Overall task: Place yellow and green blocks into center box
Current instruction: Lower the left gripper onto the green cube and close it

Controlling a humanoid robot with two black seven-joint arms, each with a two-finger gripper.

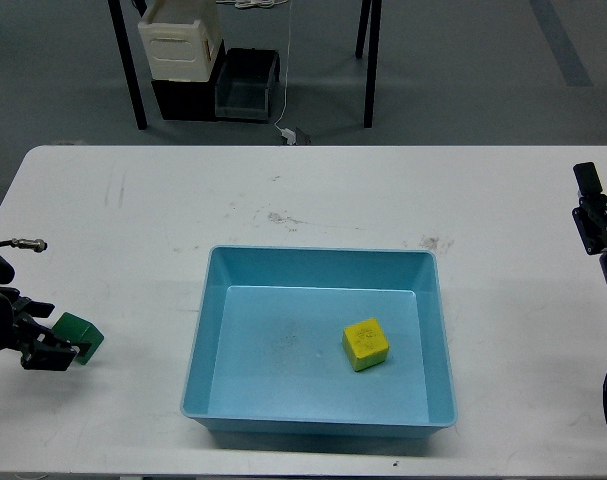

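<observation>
While beside left tool (55, 340), green block (83, 333)

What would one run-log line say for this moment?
yellow block: in blue box | green block: on table, left of box | left pincer: at green block | right pincer: idle

White scuffed table (133, 210), cream container (179, 40) on black bins (245, 85) far left, white cable (286, 70), grey floor (463, 70)

Yellow block (366, 344) inside blue box (318, 259) — left pincer (51, 345) touching green block (80, 336)
</observation>
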